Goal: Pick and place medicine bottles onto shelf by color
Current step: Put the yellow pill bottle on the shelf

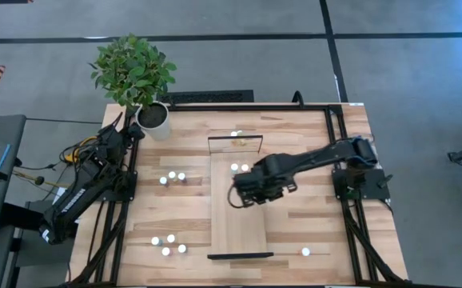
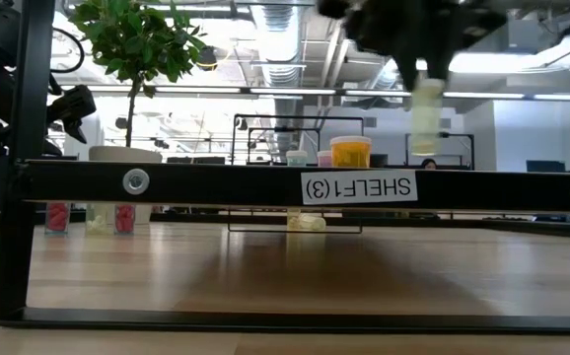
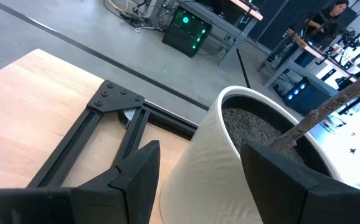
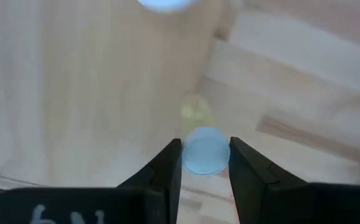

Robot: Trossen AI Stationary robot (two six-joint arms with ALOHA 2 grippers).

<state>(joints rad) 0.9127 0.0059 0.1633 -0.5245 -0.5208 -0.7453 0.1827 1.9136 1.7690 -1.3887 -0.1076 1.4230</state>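
Observation:
The shelf [image 1: 235, 232] is a long light-wood panel in the middle of the table. My right gripper [image 1: 239, 197] hangs above the middle of the shelf, shut on a pale yellowish medicine bottle [image 2: 425, 116] with a white cap. Three more bottles stand on the shelf's far part: a pair and an orange one close to them. Loose bottles stand on the table in groups at left [image 1: 172, 176], near left [image 1: 168, 244], and one at near right [image 1: 305, 251]. My left gripper [image 1: 131, 130] waits open at the far left beside the white plant pot [image 3: 217, 162]. My right gripper pinches the bottle's top at the white cap [image 4: 205, 155] between its two fingers [image 4: 167, 171]. The fingers come from above, pointing down. The bottle hangs upright below them, lifted clear of the shelf.
The potted plant [image 1: 135, 68] stands at the table's far left corner. Black frame bars cross the shelf's near end [image 1: 239, 256] and far end [image 1: 235, 138]. In the low view the near bar carries a label [image 2: 357, 185], with an orange bottle [image 2: 350, 151] beyond it.

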